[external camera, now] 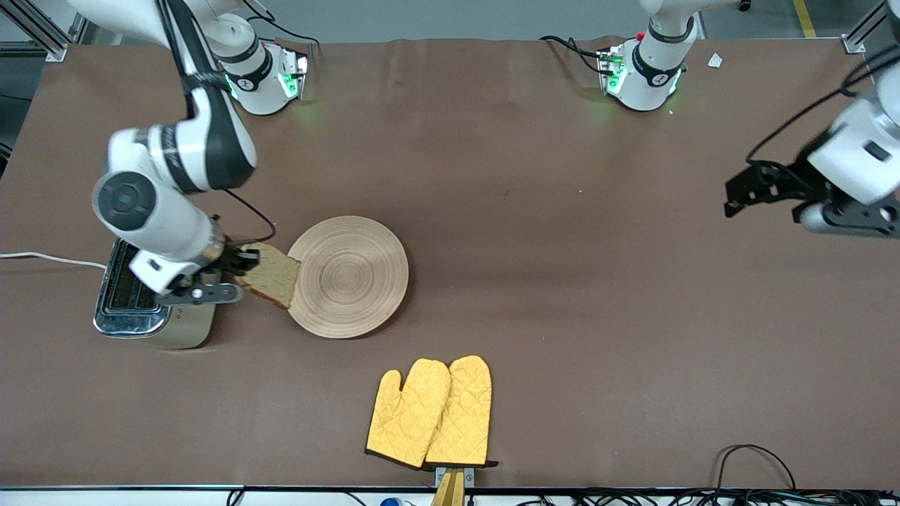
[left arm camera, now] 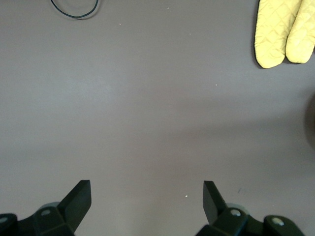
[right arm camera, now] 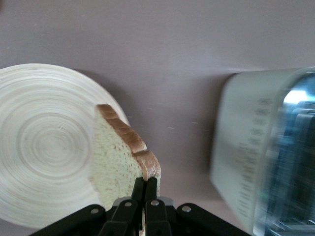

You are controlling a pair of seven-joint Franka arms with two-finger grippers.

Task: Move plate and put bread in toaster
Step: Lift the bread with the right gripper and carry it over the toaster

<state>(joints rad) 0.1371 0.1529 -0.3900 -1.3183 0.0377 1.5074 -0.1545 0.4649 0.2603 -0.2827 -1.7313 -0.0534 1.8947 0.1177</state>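
My right gripper [external camera: 247, 265] is shut on the bread [external camera: 271, 275] and holds it in the air between the toaster [external camera: 133, 299] and the plate [external camera: 349, 275], over the plate's edge. In the right wrist view the fingers [right arm camera: 145, 189] pinch the slice [right arm camera: 115, 160] by its crust, with the plate [right arm camera: 44, 147] on one side and the blurred toaster [right arm camera: 266, 147] on the other. The toaster's two slots show empty. My left gripper [external camera: 735, 197] is open and empty, up over bare table at the left arm's end; in its wrist view it [left arm camera: 146, 192] is over bare cloth.
A pair of yellow oven mitts [external camera: 432, 411] lies near the table's front edge, nearer the front camera than the plate; they also show in the left wrist view [left arm camera: 285, 32]. The toaster's white cord [external camera: 42, 258] runs off the right arm's end. A black cable [external camera: 756, 457] loops at the front edge.
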